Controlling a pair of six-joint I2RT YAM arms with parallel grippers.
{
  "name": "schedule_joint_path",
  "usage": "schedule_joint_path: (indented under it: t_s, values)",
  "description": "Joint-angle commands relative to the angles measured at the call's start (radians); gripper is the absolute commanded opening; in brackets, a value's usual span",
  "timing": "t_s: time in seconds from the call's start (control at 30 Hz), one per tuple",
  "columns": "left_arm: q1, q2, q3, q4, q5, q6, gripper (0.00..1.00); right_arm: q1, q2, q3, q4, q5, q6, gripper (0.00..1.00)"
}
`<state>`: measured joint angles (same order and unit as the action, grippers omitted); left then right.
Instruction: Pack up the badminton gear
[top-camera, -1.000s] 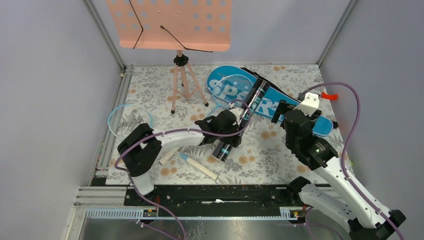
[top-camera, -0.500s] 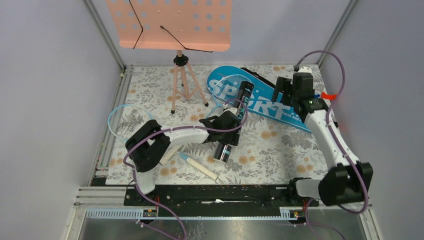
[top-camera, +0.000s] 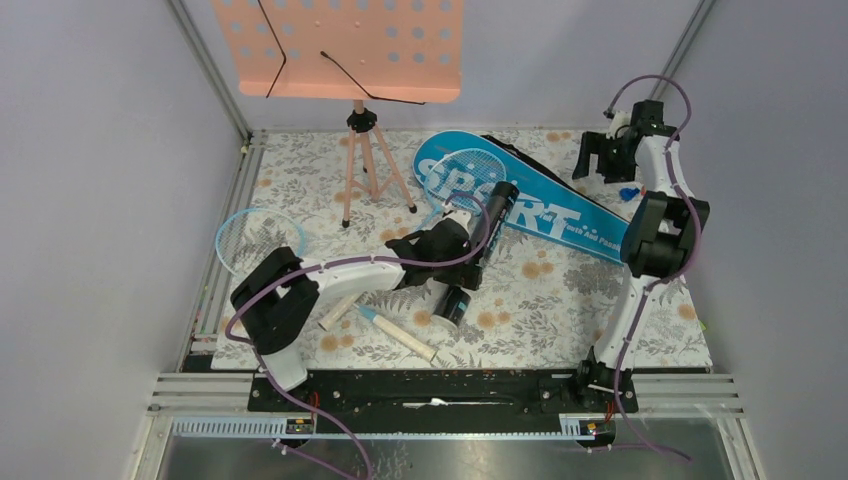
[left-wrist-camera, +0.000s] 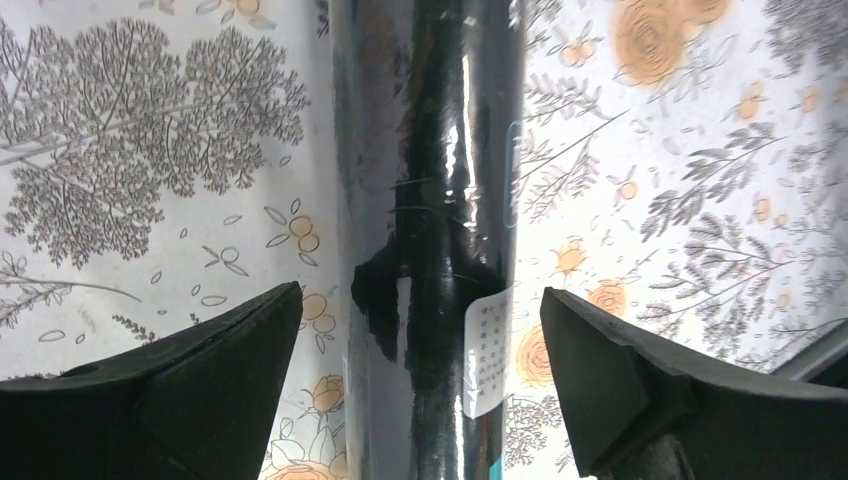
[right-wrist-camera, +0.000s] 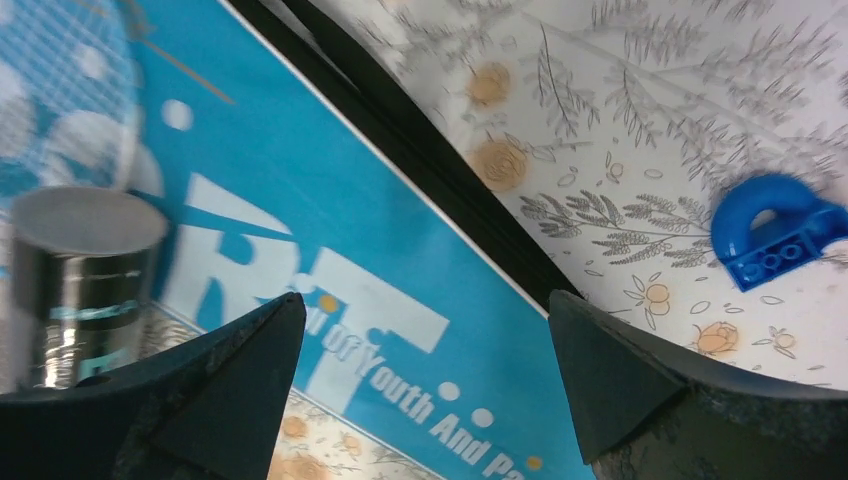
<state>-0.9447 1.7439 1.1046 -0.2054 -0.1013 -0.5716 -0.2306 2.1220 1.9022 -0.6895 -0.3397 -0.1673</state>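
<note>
The long black tube (top-camera: 497, 205) lies on the floral mat with its far end on the blue "SPORT" bag (top-camera: 560, 215). My left gripper (top-camera: 470, 243) hovers over the tube's middle. In the left wrist view the tube (left-wrist-camera: 430, 200) runs between the open gripper (left-wrist-camera: 420, 305), and neither finger touches it. One light-blue racket head (top-camera: 468, 165) lies on the bag, another (top-camera: 252, 237) at the left. Two pale handles (top-camera: 403, 337) lie at the front. My right gripper (top-camera: 600, 160) is open and empty at the far right, above the bag (right-wrist-camera: 330, 260). No shuttlecocks show.
The peach music stand (top-camera: 340, 45) on its tripod (top-camera: 368, 170) stands at the back left. A small blue brick (right-wrist-camera: 775, 240) lies on the mat by the far right wall. Grey walls close in the sides and back.
My right arm has swung from the middle right up to the far right corner. The tube's far end has shifted slightly on the bag. My left gripper stays over the tube.
</note>
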Motion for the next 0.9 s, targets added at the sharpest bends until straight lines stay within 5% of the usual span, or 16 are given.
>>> schedule_joint_path:
  t_s: [0.0,0.07,0.17,0.37,0.67,0.87]
  values:
    - [0.0,-0.056,0.007,0.081,0.021,0.039,0.99,-0.008,0.18,0.196,-0.28,0.032,-0.082,0.98]
    - [-0.001,-0.049,0.013,0.082,0.028,0.049,0.99,-0.011,0.25,0.271,-0.327,0.041,-0.089,0.98]
    - [0.001,-0.036,0.017,0.086,0.031,0.054,0.99,-0.016,0.308,0.36,-0.383,0.015,-0.107,0.85]
    - [0.003,-0.021,0.01,0.109,0.044,0.049,0.99,-0.016,0.326,0.386,-0.484,0.018,-0.192,0.89]
    - [0.014,-0.022,0.001,0.131,0.057,0.061,0.99,-0.015,0.284,0.293,-0.709,-0.092,-0.383,0.92]
    - [0.021,-0.033,-0.031,0.165,0.063,0.057,0.99,0.0,0.197,0.104,-0.631,0.025,-0.381,0.87]
